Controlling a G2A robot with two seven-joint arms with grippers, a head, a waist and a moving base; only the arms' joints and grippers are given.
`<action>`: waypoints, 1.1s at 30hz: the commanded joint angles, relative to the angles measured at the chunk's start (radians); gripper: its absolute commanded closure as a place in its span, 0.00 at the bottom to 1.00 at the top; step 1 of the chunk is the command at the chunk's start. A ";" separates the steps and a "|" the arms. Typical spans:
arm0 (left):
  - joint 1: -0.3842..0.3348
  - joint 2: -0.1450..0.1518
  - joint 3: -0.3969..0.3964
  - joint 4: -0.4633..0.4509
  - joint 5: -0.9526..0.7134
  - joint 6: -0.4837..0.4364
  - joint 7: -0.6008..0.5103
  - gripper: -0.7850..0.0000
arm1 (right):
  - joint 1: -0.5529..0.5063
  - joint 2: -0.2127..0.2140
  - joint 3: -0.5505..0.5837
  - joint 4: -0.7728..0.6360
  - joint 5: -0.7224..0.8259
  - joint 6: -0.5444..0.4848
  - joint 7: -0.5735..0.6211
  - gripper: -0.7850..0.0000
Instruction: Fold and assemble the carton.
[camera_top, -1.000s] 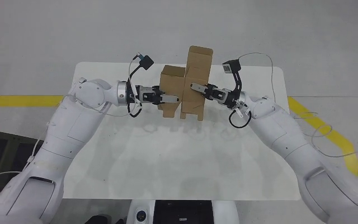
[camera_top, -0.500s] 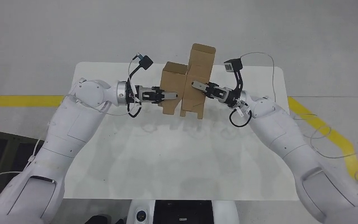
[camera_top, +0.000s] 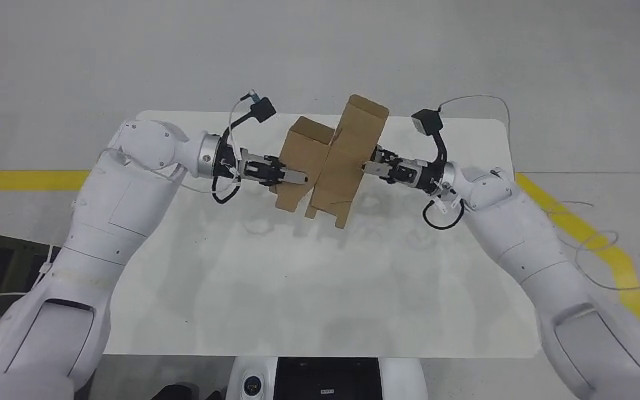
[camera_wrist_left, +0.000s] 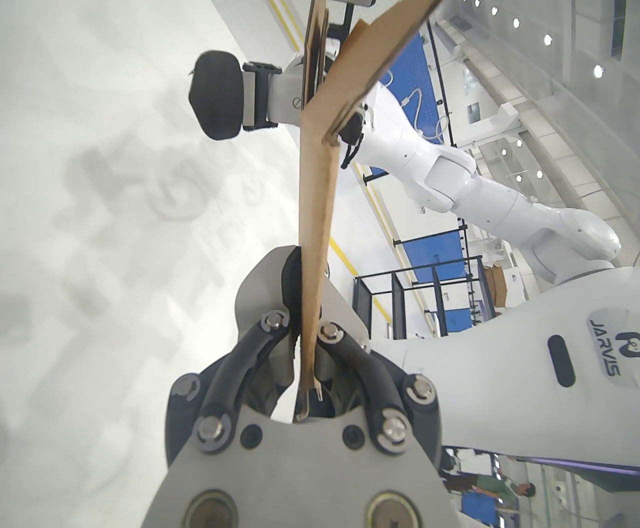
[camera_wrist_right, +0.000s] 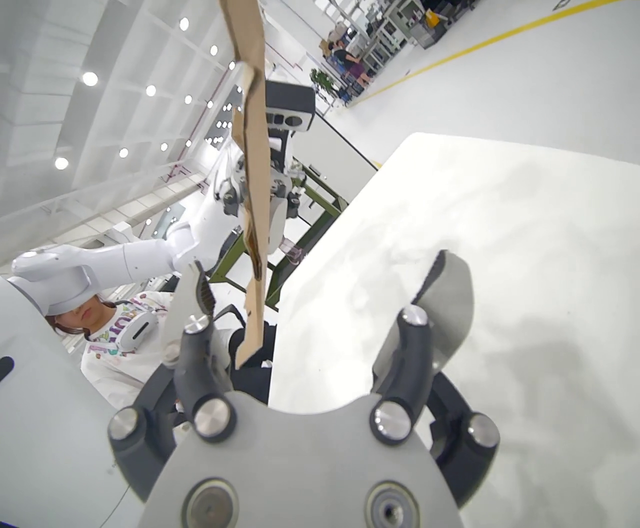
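Note:
A brown cardboard carton (camera_top: 330, 160), partly unfolded, hangs tilted above the back middle of the white table (camera_top: 300, 290). My left gripper (camera_top: 290, 173) holds its left panel. In the left wrist view that gripper (camera_wrist_left: 305, 320) is shut on the thin edge of a carton (camera_wrist_left: 315, 210) panel, which bends away at a crease farther out. My right gripper (camera_top: 372, 166) is at the carton's right side. In the right wrist view the right gripper (camera_wrist_right: 320, 270) is open wide, and a carton (camera_wrist_right: 252, 165) flap's edge hangs close to one finger (camera_wrist_right: 195, 295) without being clamped.
The table's front half (camera_top: 320, 300) lies bare below the arms. Its back edge (camera_top: 200, 113) runs just behind the carton. A yellow floor line (camera_top: 40, 180) passes left and right of the table.
The carton has tilted, its top now leaning right and its bottom swung left. The right gripper has drawn back to the right, off the carton's face. The left arm has shifted toward the back left.

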 joint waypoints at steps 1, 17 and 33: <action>-0.023 0.004 0.028 -0.027 -0.014 0.067 -0.066 1.00 | -0.009 0.023 0.001 -0.025 -0.008 0.003 0.003 0.00; -0.060 0.071 0.181 -0.084 -0.089 0.101 -0.100 1.00 | -0.059 0.188 -0.094 -0.278 0.095 0.095 0.095 0.00; -0.096 0.105 0.268 -0.102 -0.161 0.078 -0.076 1.00 | -0.010 0.238 -0.237 -0.347 0.211 0.110 0.110 0.99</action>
